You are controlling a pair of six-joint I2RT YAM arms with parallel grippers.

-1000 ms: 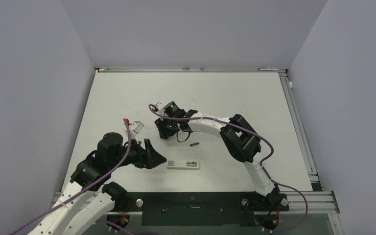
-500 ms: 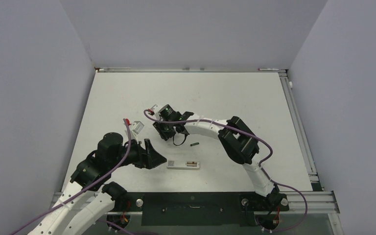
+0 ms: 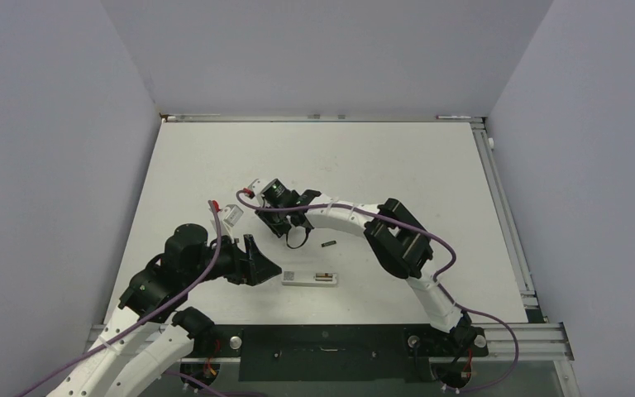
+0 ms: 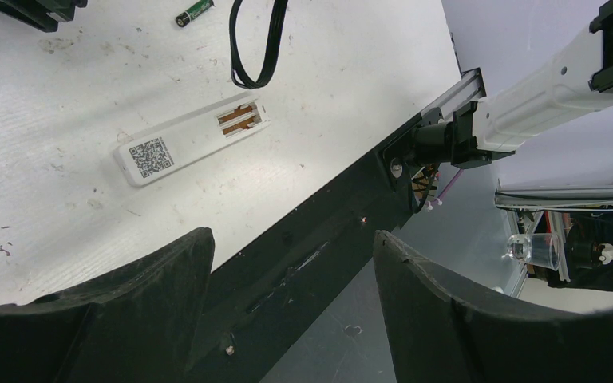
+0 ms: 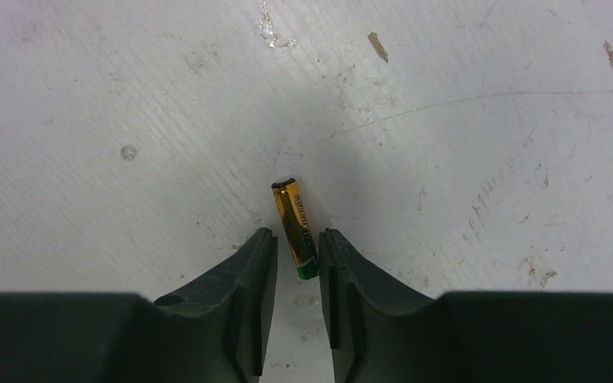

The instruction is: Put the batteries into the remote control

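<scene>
Gold battery (image 5: 294,223) lies beyond the remote (image 4: 193,138), flanked by the right gripper's (image 5: 297,238) close-set jaws for pickup; whether pinched, I cannot tell. Left gripper (image 4: 291,247) gapes empty beside the remote, likely to steady it.

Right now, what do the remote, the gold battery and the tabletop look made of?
Remote: likely moulded plastic, matte white, with a printed QR label and coppery strips in the open bay.
Gold battery: probably a metal cell in a glossy wrap, sheen along it, green end.
Tabletop: matte white, scratched; paint or laminate, unclear.
</scene>
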